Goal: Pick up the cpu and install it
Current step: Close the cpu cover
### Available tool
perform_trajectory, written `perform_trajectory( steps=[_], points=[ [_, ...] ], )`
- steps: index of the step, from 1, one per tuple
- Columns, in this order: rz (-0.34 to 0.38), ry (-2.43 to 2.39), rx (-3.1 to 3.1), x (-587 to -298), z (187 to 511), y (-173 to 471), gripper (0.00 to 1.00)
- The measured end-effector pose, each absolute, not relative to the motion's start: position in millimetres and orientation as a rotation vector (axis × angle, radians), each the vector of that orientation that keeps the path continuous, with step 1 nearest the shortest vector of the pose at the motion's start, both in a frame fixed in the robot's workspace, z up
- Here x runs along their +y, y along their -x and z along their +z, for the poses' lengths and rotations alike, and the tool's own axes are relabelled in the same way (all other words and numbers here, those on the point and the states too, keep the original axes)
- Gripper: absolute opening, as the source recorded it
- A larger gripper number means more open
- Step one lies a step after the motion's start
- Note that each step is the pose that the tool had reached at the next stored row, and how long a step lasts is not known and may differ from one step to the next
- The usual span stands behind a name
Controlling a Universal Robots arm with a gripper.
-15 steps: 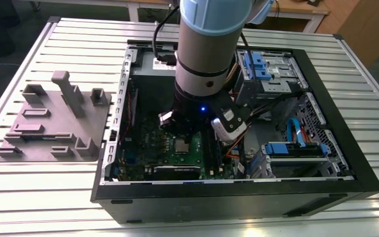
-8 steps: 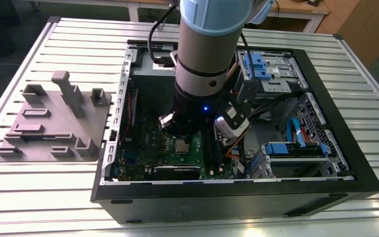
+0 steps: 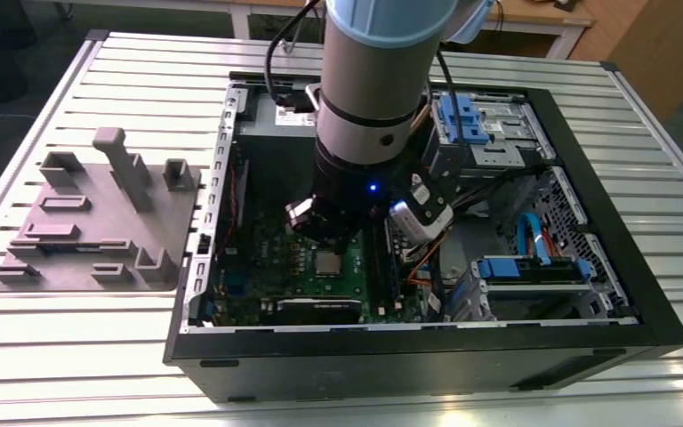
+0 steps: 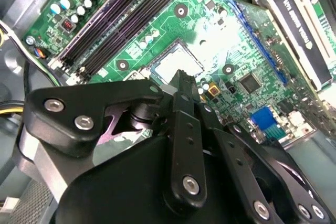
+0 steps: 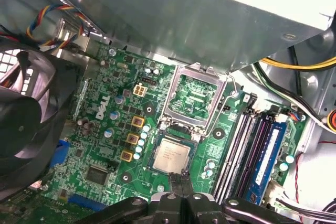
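cpu lies flat, silver top up, in its seat on the green motherboard, just beside the hinged load frame, which is swung open and lies back on the board with nothing clamped under it

gripper hangs just above the chip's edge on the side away from the load frame; fingers pressed together, nothing between them, no clear contact with the chip

memory slots run beside the load frame; black fan sits well apart from it, across the board

exterior view: arm reaches straight down into the open computer case, wrist over the board near the load frame

step, as I judge it: chip looks placed, hold-down not closed, so the install is late but unfinished

any further move here calls for light, straight-down contact; the chip is thin and loose in its seat, a sideways nudge could skew it against the load frame
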State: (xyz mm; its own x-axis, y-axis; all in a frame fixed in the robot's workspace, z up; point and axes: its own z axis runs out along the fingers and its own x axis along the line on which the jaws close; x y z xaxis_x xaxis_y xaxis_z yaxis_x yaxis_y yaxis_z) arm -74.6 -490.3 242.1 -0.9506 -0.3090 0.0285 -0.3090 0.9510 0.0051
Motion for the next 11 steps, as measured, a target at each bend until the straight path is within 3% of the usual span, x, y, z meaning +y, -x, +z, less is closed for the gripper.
perform_trajectory(
  steps=[11],
  points=[
    [0.000, -0.532, -3.067, -490.4, 242.2, 74.7, 0.10]
  ],
)
